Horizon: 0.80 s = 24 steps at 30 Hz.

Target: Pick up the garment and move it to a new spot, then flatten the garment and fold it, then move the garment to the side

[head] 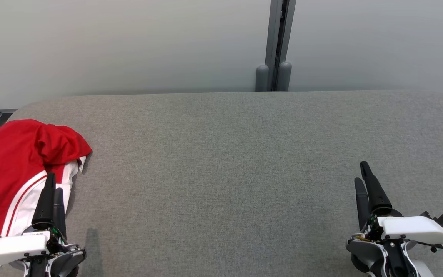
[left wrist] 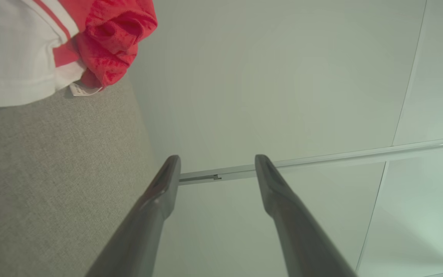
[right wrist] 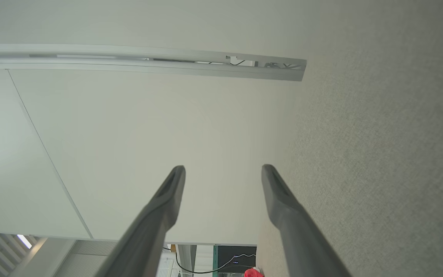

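While the garment (head: pixel 10 165) lies bunched at the far left of the grey fabric worktop (head: pixel 221 154), part of it runs past the head view's left edge. Red cloth is heaped on top, with a white panel with red stripes toward the near side. The left gripper (head: pixel 53 184) sits at the lower left, its dark fingers pointing up over the white panel. Whether they touch the cloth cannot be told from the head view.

In the left wrist view the left gripper (left wrist: pixel 217 159) has its jaws spread wide with nothing between them. The garment (left wrist: pixel 110 34) is at the upper left, apart from the fingers, with a small white label (left wrist: pixel 81 89) at its edge on the worktop (left wrist: pixel 52 173).

Mid-worktop is bare grey fabric. A grey post (head: pixel 279 38) stands behind the far edge against a pale wall (head: pixel 129 38).

The right gripper (head: pixel 361 172) sits at the lower right, well apart from the garment. In the right wrist view the right gripper (right wrist: pixel 221 169) has its jaws wide apart, holding nothing, beside the worktop (right wrist: pixel 379 154), and a pale rail (right wrist: pixel 140 63) crosses the wall.
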Motion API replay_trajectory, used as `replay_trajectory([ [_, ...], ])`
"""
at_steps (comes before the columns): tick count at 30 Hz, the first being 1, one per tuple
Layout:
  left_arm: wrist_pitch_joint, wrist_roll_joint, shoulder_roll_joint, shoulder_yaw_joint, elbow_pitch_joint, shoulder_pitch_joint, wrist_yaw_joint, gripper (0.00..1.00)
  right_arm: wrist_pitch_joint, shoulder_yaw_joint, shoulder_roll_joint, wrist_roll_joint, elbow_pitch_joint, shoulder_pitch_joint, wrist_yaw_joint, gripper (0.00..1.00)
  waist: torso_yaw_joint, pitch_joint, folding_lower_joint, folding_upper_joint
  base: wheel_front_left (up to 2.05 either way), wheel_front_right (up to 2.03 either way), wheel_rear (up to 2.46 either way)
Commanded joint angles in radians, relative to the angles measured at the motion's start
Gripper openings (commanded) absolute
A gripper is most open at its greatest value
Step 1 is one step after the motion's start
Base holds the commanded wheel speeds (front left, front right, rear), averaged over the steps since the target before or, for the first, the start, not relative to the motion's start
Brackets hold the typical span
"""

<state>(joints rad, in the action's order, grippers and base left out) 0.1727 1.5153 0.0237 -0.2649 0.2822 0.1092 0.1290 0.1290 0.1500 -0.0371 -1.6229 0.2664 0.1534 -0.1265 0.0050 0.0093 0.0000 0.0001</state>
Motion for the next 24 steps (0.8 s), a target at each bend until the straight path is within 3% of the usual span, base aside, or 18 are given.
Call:
replay_trajectory([
  [1, -0.019, -0.029, 0.016, 0.013, -0.028, 0.019, 0.001, 1.00, 0.011, 0.001, -0.008, 0.026, -0.032, 0.012, -0.003, 1.00, 0.001, 0.000, 0.0000, -0.0001, 0.00, 0.00, 0.00],
  [14, -0.092, -0.233, 0.019, 0.058, -0.060, 0.013, 0.001, 1.00, 0.034, -0.018, -0.012, 0.254, -0.071, 0.008, -0.004, 1.00, 0.003, 0.003, 0.0000, -0.0001, 0.00, 0.00, 0.00],
  [24, -0.146, -0.471, 0.021, 0.093, -0.092, 0.001, -0.027, 1.00, 0.051, -0.016, -0.017, 0.470, -0.083, 0.003, -0.004, 1.00, 0.002, 0.004, 0.0000, -0.0001, 0.00, 0.00, 0.00],
])
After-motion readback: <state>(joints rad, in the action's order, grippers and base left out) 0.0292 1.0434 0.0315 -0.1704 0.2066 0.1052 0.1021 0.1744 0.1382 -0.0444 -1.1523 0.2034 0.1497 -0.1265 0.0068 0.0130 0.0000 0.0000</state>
